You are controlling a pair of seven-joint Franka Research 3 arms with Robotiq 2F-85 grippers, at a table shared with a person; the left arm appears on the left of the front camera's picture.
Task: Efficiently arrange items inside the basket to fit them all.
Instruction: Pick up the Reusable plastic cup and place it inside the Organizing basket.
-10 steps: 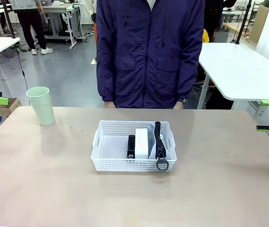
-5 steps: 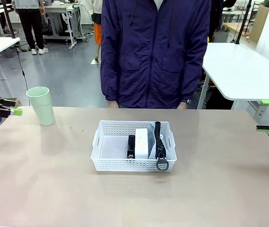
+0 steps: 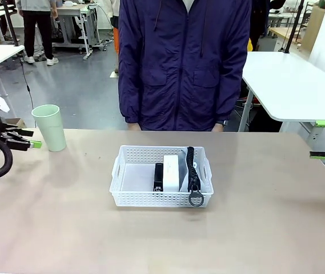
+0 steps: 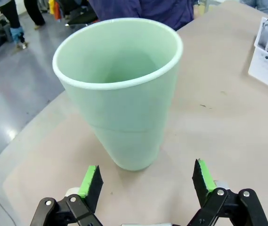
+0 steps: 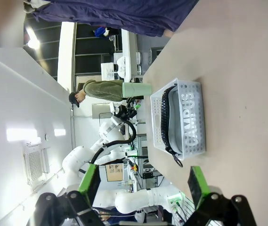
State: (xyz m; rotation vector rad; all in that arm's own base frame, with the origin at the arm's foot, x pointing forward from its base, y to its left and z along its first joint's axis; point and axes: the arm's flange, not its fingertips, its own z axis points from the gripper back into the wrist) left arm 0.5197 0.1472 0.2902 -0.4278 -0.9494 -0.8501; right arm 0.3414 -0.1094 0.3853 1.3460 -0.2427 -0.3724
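Black two-finger hands (image 4: 146,181) with green pads, black cable.

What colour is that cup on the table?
Pale green cup; the left wrist view shows it best.

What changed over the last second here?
The left gripper moved in from the table's left edge toward the cup, jaws open, not yet touching it. The right gripper stayed open at the right edge. The basket with stapler, box and pouch, and the cup, stayed put.
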